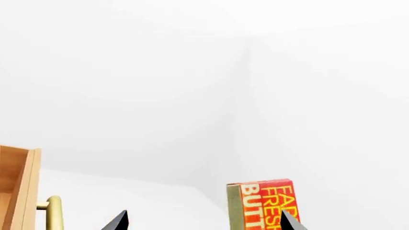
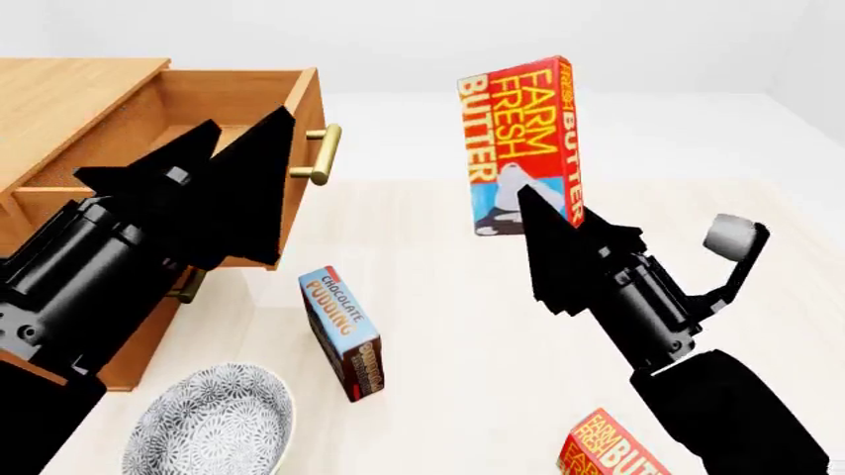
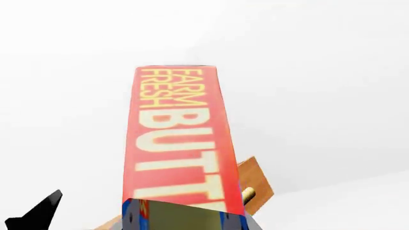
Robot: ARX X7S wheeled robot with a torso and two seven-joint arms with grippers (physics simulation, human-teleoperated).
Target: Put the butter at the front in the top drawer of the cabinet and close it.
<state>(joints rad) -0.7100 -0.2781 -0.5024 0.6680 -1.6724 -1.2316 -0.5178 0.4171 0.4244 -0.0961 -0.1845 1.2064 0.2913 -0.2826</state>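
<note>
Gripping the butter (image 2: pixel 521 139) by its lower end, the right gripper (image 2: pixel 528 213) holds the carton upright in the air, jaws pinching it, to the right of the cabinet (image 2: pixel 66 99). The top drawer (image 2: pixel 237 109) stands pulled out, its brass handle (image 2: pixel 321 153) facing the carton. The left gripper (image 2: pixel 244 134) hovers in front of the drawer, jaws spread and holding nothing. On the floor lie a chocolate pudding box (image 2: pixel 343 332), a patterned bowl (image 2: pixel 212 426) and a second butter carton (image 2: pixel 614 450).

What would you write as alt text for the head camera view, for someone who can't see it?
The right gripper holds a butter carton upright in the air, right of the cabinet's open top drawer. The left gripper hovers at the drawer; a chocolate pudding box, patterned bowl and second butter carton sit below.
</note>
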